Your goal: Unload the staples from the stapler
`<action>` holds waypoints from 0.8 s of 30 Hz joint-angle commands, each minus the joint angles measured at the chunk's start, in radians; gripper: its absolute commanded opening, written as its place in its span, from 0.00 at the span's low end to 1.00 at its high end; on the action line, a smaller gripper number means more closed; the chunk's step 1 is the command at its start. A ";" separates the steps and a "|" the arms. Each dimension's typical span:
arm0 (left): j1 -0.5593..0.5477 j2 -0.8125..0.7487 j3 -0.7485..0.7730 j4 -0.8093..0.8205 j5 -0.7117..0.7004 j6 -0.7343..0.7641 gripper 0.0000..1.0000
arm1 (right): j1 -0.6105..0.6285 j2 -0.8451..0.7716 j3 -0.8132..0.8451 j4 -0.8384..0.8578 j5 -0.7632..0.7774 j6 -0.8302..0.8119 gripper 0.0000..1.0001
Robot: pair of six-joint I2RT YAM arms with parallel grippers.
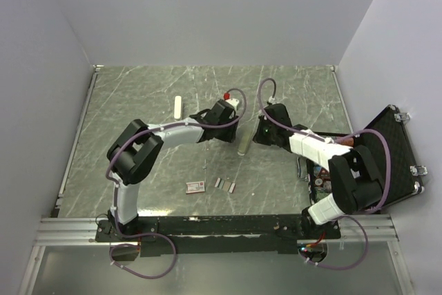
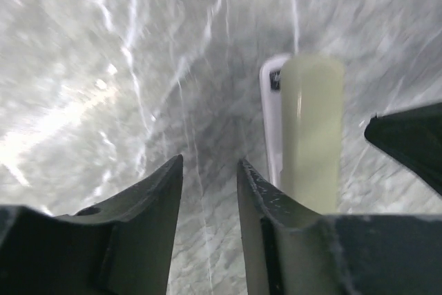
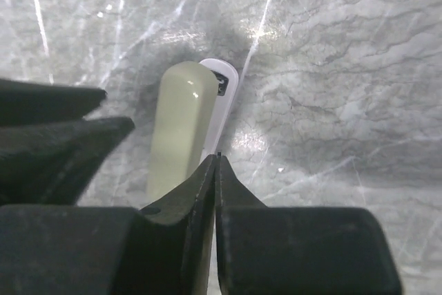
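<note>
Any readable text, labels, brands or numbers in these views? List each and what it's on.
No text is legible in any view.
Red-and-white box: printed face, too small to read.
Stapler: small dark mark on its white base near the tip, too blurred to read.
Open black case: contents too small to show any lettering.

Grey veined marble-look tabletop (image 1: 138,94). Small red-and-white card box (image 1: 195,186) lies flat toward the near edge; slim white plastic oblong (image 1: 178,107) well apart, farther back. Black hard case with silver latches (image 1: 399,144) stands open at the right.
</note>
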 commanded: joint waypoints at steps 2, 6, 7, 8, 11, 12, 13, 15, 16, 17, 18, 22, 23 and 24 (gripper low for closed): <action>-0.003 -0.104 0.063 -0.026 -0.056 -0.031 0.47 | -0.006 -0.111 0.035 -0.043 0.050 -0.023 0.19; -0.012 -0.132 0.076 -0.024 0.010 -0.020 0.52 | -0.006 -0.188 0.023 -0.066 0.061 -0.027 0.43; -0.015 -0.134 0.083 -0.029 0.028 -0.016 0.53 | -0.007 -0.212 0.016 -0.076 0.086 -0.029 0.47; -0.018 -0.134 0.088 -0.027 0.045 -0.011 0.55 | -0.007 -0.235 0.008 -0.083 0.095 -0.030 0.50; -0.026 -0.123 0.099 -0.017 0.089 -0.005 0.59 | -0.013 -0.315 -0.006 -0.117 0.113 -0.036 0.55; -0.030 -0.114 0.106 -0.012 0.100 0.000 0.60 | -0.013 -0.339 -0.007 -0.129 0.116 -0.041 0.57; -0.036 -0.101 0.122 -0.023 0.106 0.003 0.61 | -0.013 -0.373 -0.007 -0.146 0.123 -0.043 0.59; -0.056 -0.077 0.142 -0.029 0.093 0.017 0.68 | -0.015 -0.421 -0.009 -0.171 0.133 -0.049 0.63; -0.064 -0.065 0.152 -0.032 0.088 0.020 0.68 | -0.013 -0.439 -0.011 -0.183 0.141 -0.050 0.64; -0.073 -0.057 0.157 -0.032 0.082 0.024 0.67 | -0.015 -0.461 -0.012 -0.194 0.149 -0.050 0.65; -0.079 -0.046 0.163 -0.029 0.070 0.026 0.67 | -0.015 -0.479 -0.015 -0.201 0.153 -0.052 0.66; -0.095 0.004 0.197 -0.047 0.039 0.027 0.68 | -0.016 -0.533 -0.023 -0.237 0.161 -0.053 0.71; -0.098 0.015 0.201 -0.052 0.036 0.026 0.68 | -0.018 -0.544 -0.024 -0.243 0.161 -0.055 0.71; -0.102 0.024 0.205 -0.052 0.030 0.024 0.69 | -0.018 -0.551 -0.026 -0.249 0.159 -0.055 0.72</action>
